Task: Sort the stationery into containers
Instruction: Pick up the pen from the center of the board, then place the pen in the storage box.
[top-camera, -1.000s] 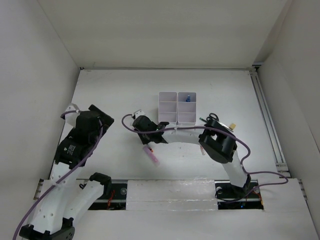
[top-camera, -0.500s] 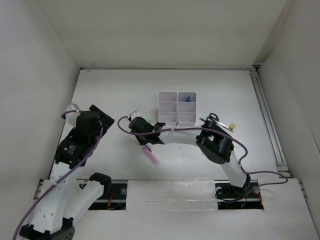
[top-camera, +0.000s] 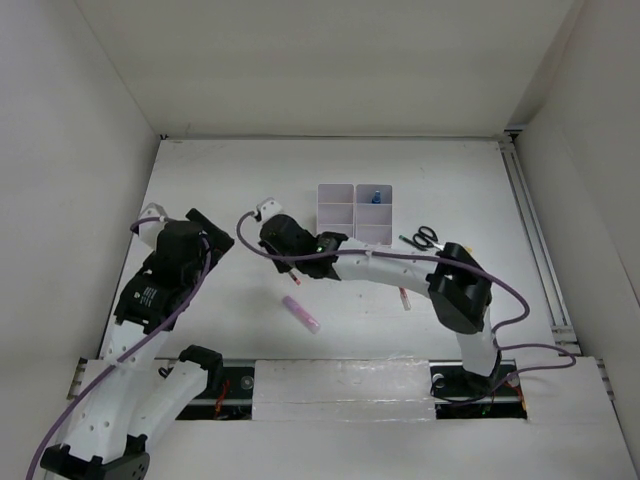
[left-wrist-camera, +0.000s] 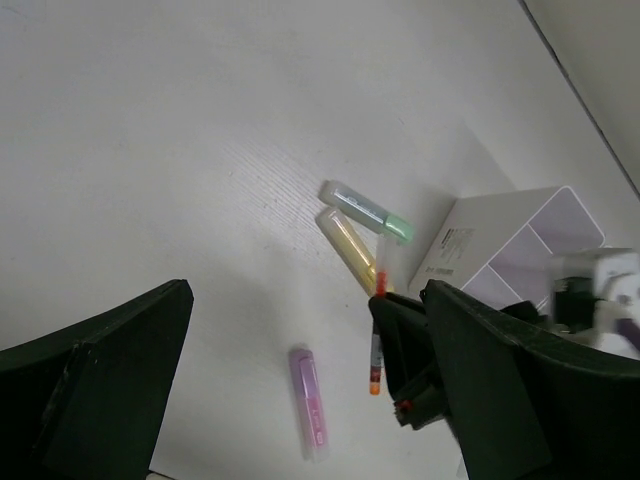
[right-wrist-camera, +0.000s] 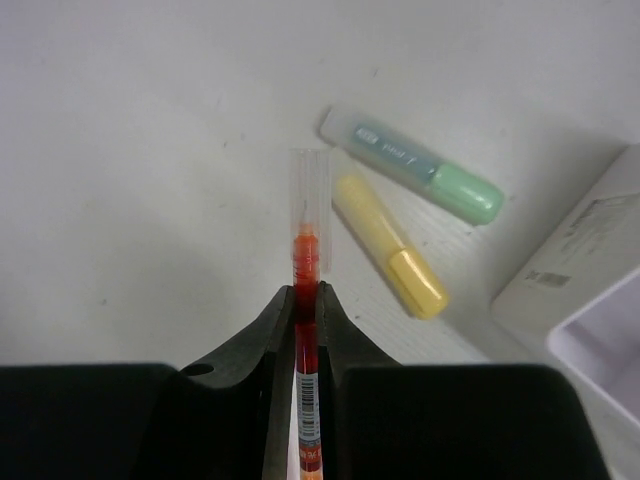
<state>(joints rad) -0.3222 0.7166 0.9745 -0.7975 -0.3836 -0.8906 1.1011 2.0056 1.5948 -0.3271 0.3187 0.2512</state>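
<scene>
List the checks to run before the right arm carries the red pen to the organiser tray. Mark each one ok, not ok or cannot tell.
1. Red pen clamped in the right gripper: ok.
2. Pen tip clear of the table and of the green highlighter and yellow highlighter beside it: cannot tell.
3. Organiser tray has free compartments: ok, only a blue piece shows in it.
4. Pink highlighter off the route to the tray: ok, it lies nearer the arm bases.
5. Left gripper open, empty and off to the side: ok.
</scene>
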